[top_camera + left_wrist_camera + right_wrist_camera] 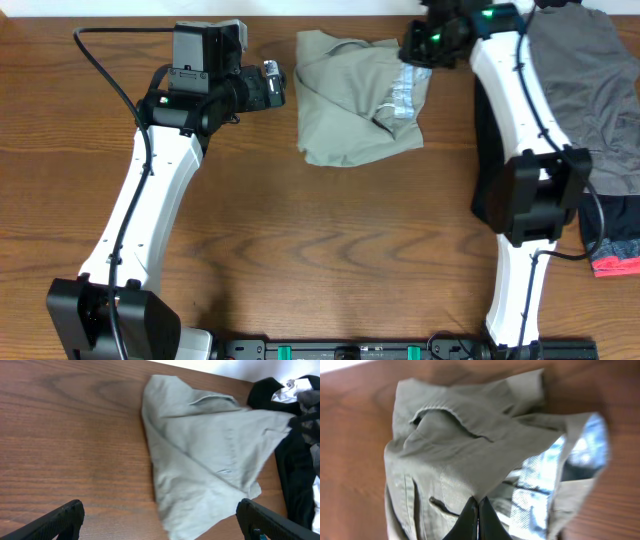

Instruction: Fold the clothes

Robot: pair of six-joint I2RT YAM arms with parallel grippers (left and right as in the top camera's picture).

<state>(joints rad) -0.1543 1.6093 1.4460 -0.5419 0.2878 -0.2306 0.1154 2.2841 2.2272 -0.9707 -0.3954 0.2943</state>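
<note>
Right claw point(478, 511) pinched tight on a ridge of the khaki shorts point(350, 115), fabric tented toward it. Left claw point(159, 512) spread wide, holding nothing, just beside the shorts' left edge. Shorts lie at far centre of the counter point(330, 240), crumpled, whitish pocket lining point(405, 95) showing (inside partly out). Judgement: no clean fold made; flattening, squaring and every fold are left to do.
</note>
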